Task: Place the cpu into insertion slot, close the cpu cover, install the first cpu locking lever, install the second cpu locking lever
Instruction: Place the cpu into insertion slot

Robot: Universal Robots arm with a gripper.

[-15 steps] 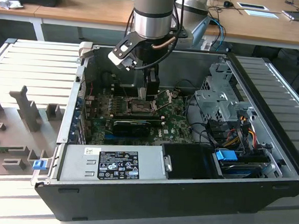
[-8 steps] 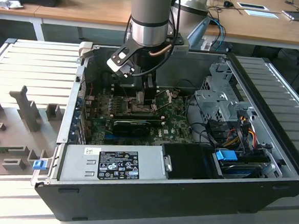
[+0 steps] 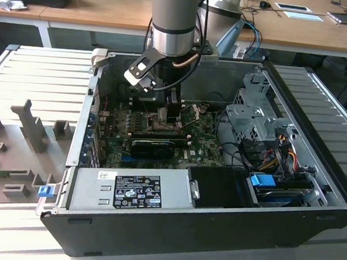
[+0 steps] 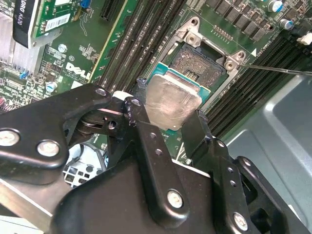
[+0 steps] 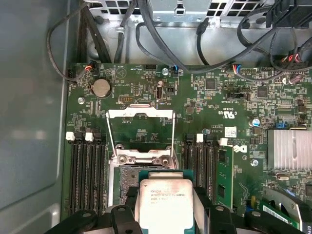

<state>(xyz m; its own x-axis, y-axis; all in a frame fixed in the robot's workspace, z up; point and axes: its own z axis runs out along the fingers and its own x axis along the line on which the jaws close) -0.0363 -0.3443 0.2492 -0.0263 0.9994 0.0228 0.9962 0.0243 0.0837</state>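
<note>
Arm: comes down from above into the open computer case [image 3: 213, 237], over the middle of the motherboard [image 3: 204, 138]
Claw: the gripper [image 4: 168, 116] is clamped on the cpu [image 4: 170, 100], with a black finger [image 4: 197, 130] on each of two opposite edges
Cpu: silvery top facing up, roughly level, hanging just over one end of the insertion slot [image 4: 204, 61]; I cannot tell whether it touches the slot
Insertion slot: its dark contact field lies bare beyond the chip, between two banks of long black memory slots [image 5: 85, 165]
Cpu cover: the cpu cover [image 5: 140, 113] is swung open away from the slot, and green board shows through its square cut-out
Lever: a thin metal rod [image 4: 278, 69] runs out from one corner of the slot's rim
Board edge: a ribbed heat sink [image 5: 290, 148] sits by the motherboard's edge
Case wall: a grey power supply [image 3: 127, 189] lies along the case's front wall in the exterior view
</note>
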